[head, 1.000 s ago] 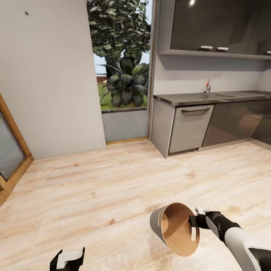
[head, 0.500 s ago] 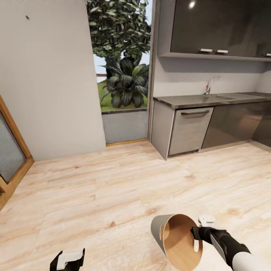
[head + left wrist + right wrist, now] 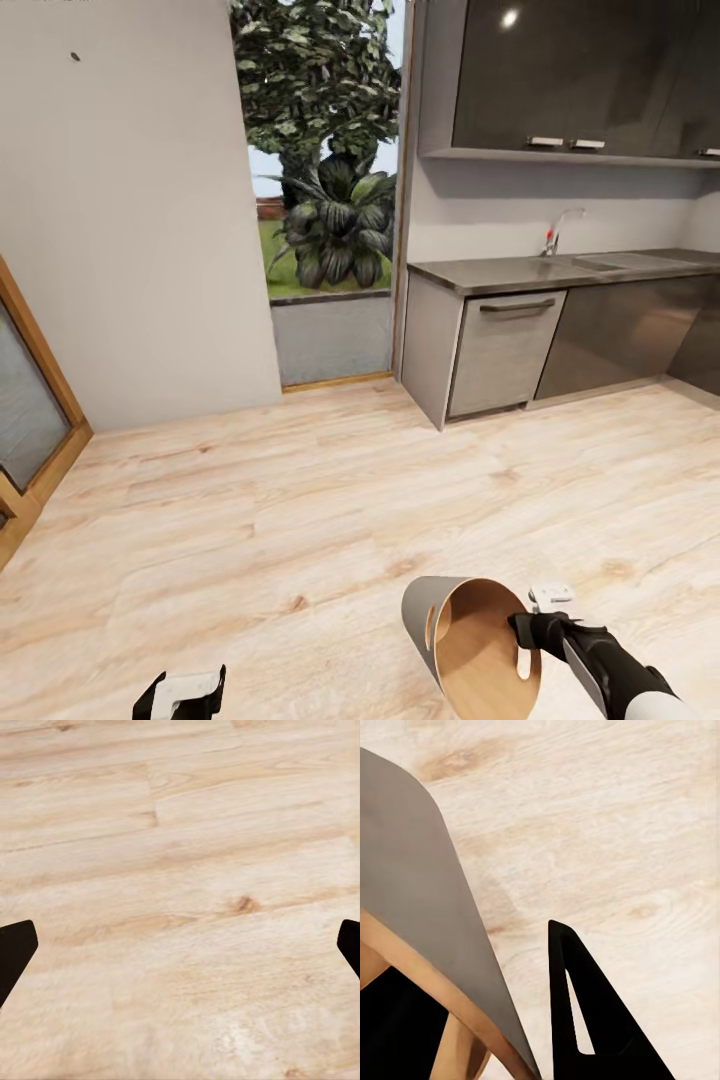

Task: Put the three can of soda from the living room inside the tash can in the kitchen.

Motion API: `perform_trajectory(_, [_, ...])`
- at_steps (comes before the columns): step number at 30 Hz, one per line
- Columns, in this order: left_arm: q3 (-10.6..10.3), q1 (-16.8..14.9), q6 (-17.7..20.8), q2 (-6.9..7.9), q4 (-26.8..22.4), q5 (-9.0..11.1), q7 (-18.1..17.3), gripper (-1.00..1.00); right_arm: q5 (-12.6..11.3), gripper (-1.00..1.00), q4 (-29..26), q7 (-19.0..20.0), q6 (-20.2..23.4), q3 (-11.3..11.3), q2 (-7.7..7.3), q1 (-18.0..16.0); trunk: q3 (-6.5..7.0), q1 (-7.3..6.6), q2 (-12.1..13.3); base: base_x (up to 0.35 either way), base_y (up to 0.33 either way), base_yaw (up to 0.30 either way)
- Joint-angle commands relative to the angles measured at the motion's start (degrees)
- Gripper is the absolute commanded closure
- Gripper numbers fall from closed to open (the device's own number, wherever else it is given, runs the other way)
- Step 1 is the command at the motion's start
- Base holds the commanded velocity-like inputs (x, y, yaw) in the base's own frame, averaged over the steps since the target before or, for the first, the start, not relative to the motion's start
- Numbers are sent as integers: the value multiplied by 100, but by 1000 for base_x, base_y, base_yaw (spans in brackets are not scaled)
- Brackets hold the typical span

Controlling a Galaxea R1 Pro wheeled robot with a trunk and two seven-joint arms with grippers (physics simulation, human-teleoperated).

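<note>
The trash can (image 3: pixel 470 640), pale grey outside and orange-brown inside, hangs tilted above the wood floor with its mouth turned toward the camera. My right gripper (image 3: pixel 525 630) is shut on its rim beside a handle hole. In the right wrist view the can's grey wall (image 3: pixel 412 892) runs alongside one dark finger (image 3: pixel 585 1020). My left gripper (image 3: pixel 185 695) is low at the left, open, with its fingertips (image 3: pixel 15 945) wide apart over bare floor and nothing between them. The cans of soda are out of view.
A grey kitchen counter (image 3: pixel 560 268) with a sink tap, a pale drawer front (image 3: pixel 505 350) and dark upper cabinets (image 3: pixel 560 70) stands at the right. A tall window with plants (image 3: pixel 325 200) is ahead. A wood-framed glass door (image 3: pixel 30 420) is at the left edge.
My right arm has carried the trash can lower and a little nearer in the head view. The whole picture has shifted slightly down, so the camera moved. The left gripper stays put.
</note>
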Motion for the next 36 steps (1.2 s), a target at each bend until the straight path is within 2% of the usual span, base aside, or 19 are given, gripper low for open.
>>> perform_trajectory(1, [0, 0, 0, 0, 3, 0, 1, -100, -48, 100, -11, 28, -3, -22, 1, 4, 19, -23, 41, 0, 0, 0])
perform_trajectory(4, [0, 0, -1, 0, 8, 1, 1, -100, -49, 100, -14, 27, -86, -24, 2, 9, 73, -89, 162, 0, 0, 0])
perform_trajectory(6, [0, 0, -1, 0, 9, 1, 1, -100, -48, 100, -13, 45, -382, -22, 5, 11, 109, -133, 242, 0, 0, 0])
perform_trajectory(10, [0, 0, -4, 0, 13, 1, 2, -100, -50, 100, -16, 79, -642, -17, 9, 13, 181, -221, 402, 0, 0, 0])
perform_trajectory(33, [0, 0, -9, 0, 40, 1, 56, -100, -27, 100, -113, 85, -1091, -4, 43, 85, 594, -726, 1325, 0, 0, 0])
perform_trajectory(35, [0, -4, -9, 0, 57, 1, 71, -100, -27, 100, -141, 83, -1182, -12, 21, 179, 629, -770, 1405, 0, 0, 0])
perform_trajectory(36, [0, -14, -9, 0, 69, 1, 74, -100, -23, 100, -144, 85, -1373, -14, 14, 236, 647, -792, 1445, 0, 0, 0])
